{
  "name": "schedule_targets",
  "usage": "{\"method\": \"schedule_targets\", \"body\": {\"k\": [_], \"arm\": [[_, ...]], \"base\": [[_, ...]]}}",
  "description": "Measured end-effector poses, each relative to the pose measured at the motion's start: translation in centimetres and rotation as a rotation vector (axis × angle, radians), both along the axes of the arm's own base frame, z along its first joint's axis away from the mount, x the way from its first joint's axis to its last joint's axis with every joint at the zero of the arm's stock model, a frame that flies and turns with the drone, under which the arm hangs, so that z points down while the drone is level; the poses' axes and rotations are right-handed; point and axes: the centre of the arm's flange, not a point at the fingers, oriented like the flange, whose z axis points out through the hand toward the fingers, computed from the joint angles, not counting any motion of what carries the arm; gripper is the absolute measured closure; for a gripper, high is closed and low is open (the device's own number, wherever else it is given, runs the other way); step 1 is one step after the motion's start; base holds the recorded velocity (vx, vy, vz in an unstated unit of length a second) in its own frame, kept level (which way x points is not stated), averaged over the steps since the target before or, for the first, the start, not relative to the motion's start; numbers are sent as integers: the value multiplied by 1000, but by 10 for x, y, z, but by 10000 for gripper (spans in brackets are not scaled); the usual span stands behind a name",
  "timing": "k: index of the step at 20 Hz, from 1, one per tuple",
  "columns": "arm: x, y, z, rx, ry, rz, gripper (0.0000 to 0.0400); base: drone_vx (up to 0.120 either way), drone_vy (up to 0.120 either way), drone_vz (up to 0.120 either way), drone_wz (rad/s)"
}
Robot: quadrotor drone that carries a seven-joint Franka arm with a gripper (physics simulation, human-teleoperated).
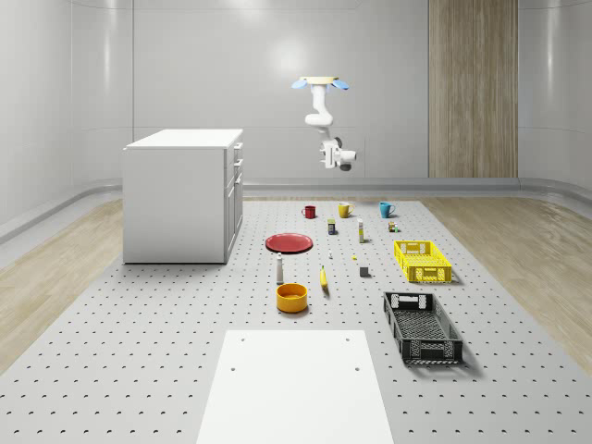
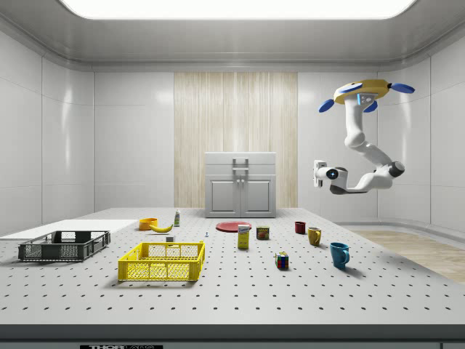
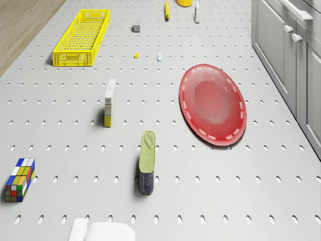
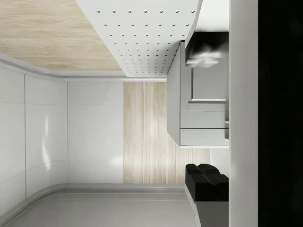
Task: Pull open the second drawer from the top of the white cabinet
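So the drone (image 1: pixel 321 83) is hovering high in the air, over the far end of the worktop (image 1: pixel 185 324) around where the mugs are sitting, with the arm hanging down off it and bent at the elbow. The claw (image 2: pixel 317 173) is pointing sideways toward the white cabinet (image 1: pixel 183 196) but is well apart from it, not touching anything. Honestly I can't tell whether it's released or clenched from where I'm standing. It's definitely not grasping anything though.

The cabinet is sitting on the worktop near its far-left corner, drawer fronts facing the red plate (image 1: pixel 289 242). The second drawer from the top (image 2: pixel 240 174) is looking fully closed, its handle (image 2: pixel 240 172) untouched.

What I'm worrying about from here:
- The drawer handles are stacked really close together, so coming in a touch high or low is probably going to mean grabbing the wrong one.
- A hovering base isn't anchored, so when it's pulling, the drone might just be dragging itself toward the cabinet instead of sliding the drawer out.
- Any wobble during the approach could be knocking the claw against the cabinet face, or slipping it off the handle mid-pull.
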Motion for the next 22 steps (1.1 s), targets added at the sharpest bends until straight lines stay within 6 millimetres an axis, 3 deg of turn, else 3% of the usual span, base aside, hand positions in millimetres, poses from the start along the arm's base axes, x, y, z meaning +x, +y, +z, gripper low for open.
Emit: {"method": "schedule_targets", "body": {"k": [22], "arm": [[0, 0, -1, 8, 1, 0, 100]], "base": [[120, -120, 0, 0]]}}
